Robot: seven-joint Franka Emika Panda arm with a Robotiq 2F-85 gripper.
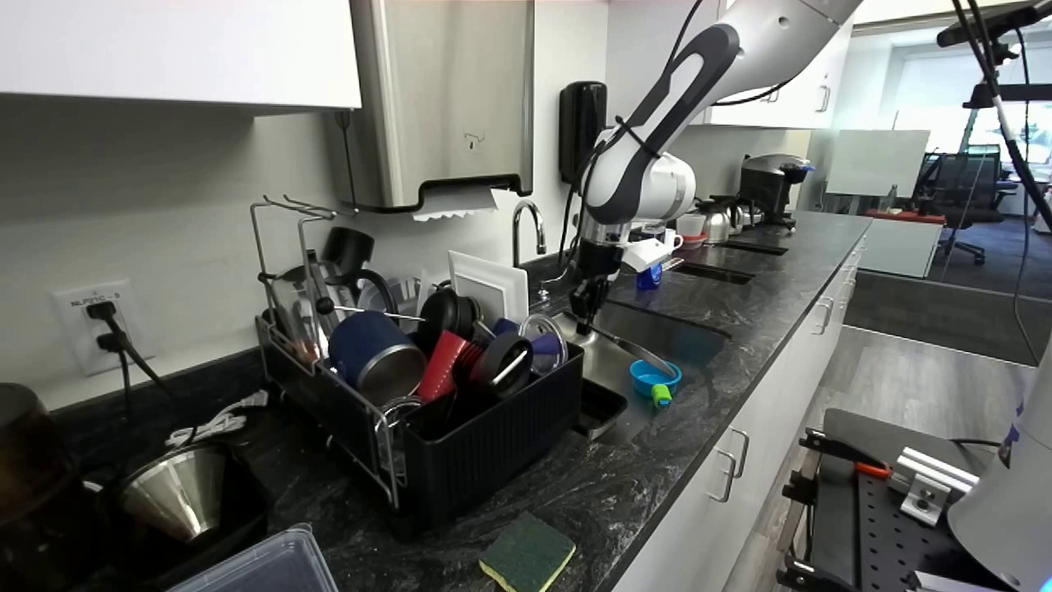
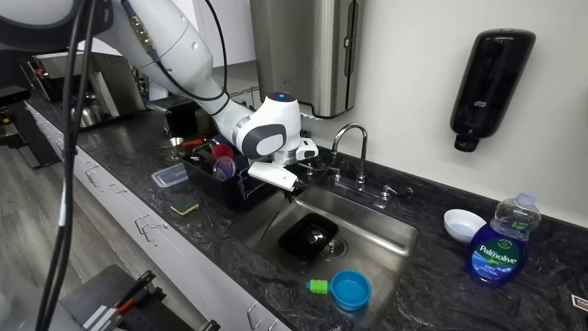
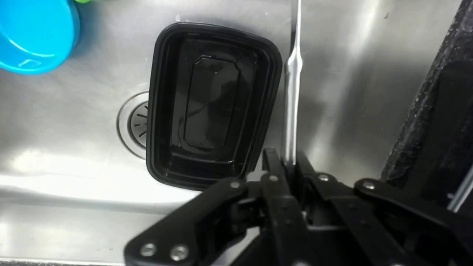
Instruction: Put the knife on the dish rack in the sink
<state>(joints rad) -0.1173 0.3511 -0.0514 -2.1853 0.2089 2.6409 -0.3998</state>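
The knife (image 3: 293, 85) is slim and silvery. My gripper (image 3: 286, 157) is shut on the end of its handle, and its blade points away from the jaws. In both exterior views the gripper (image 1: 585, 316) (image 2: 290, 195) is low over the sink (image 1: 682, 329) (image 2: 376, 250), near the rack side. The knife (image 1: 637, 352) (image 2: 274, 219) slants downward from it within the basin's outline; I cannot tell whether its tip touches the steel. The black dish rack (image 1: 501, 452) (image 2: 206, 181) stands on the counter beside the sink, crowded with pots, red cups and utensils.
A black plastic container (image 3: 210, 107) lies in the sink beside the knife. A blue cup (image 2: 351, 289) with a green handle is also in the basin. The chrome tap (image 2: 356, 138) rises behind the sink. A sponge (image 1: 528, 551), white bowl (image 2: 463, 225) and soap bottle (image 2: 500, 248) stand on the counter.
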